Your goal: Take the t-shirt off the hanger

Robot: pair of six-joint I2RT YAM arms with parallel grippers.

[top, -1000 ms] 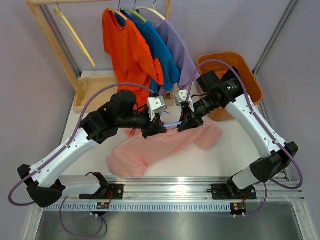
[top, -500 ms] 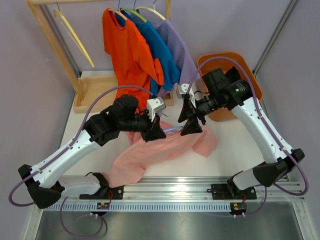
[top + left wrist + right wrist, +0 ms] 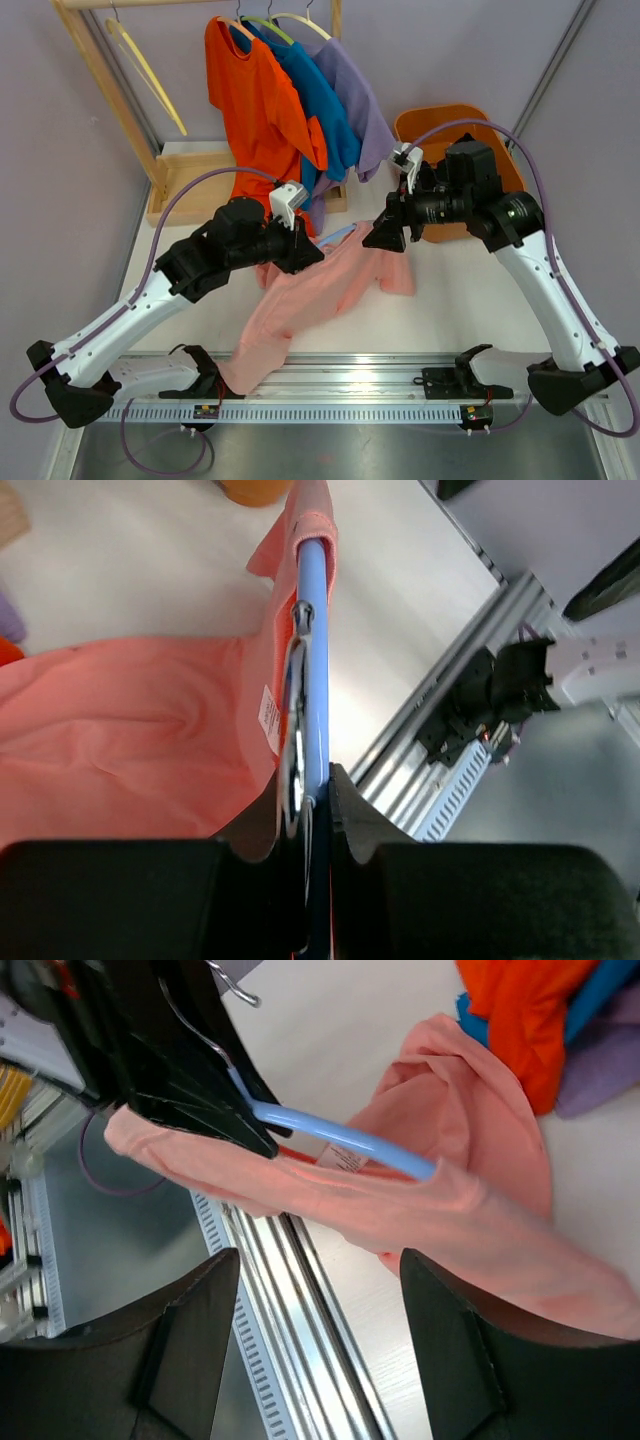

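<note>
My left gripper (image 3: 306,250) is shut on a light-blue hanger (image 3: 315,660) near its metal hook and holds it above the table. The pink t-shirt (image 3: 310,295) hangs from the hanger's far end (image 3: 314,525), and its lower part trails toward the table's near edge. Most of that hanger arm (image 3: 340,1145) shows bare between the left gripper and the fabric (image 3: 450,1210). My right gripper (image 3: 384,234) stands open over the shirt's right shoulder, with nothing between its fingers (image 3: 190,1340). The shirt passes in front of them, apart from the pads.
A wooden rack at the back carries an orange shirt (image 3: 255,100), a blue shirt (image 3: 315,100), a purple shirt (image 3: 360,100) and a bare wooden hanger (image 3: 145,65). An orange bin (image 3: 495,135) stands at the back right, behind the right arm. The rack's base (image 3: 190,185) sits back left.
The right gripper has opened, let go of the pink shirt and drawn back to the right. The left gripper has moved the hanger slightly down and to the left, dragging the shirt with it.
</note>
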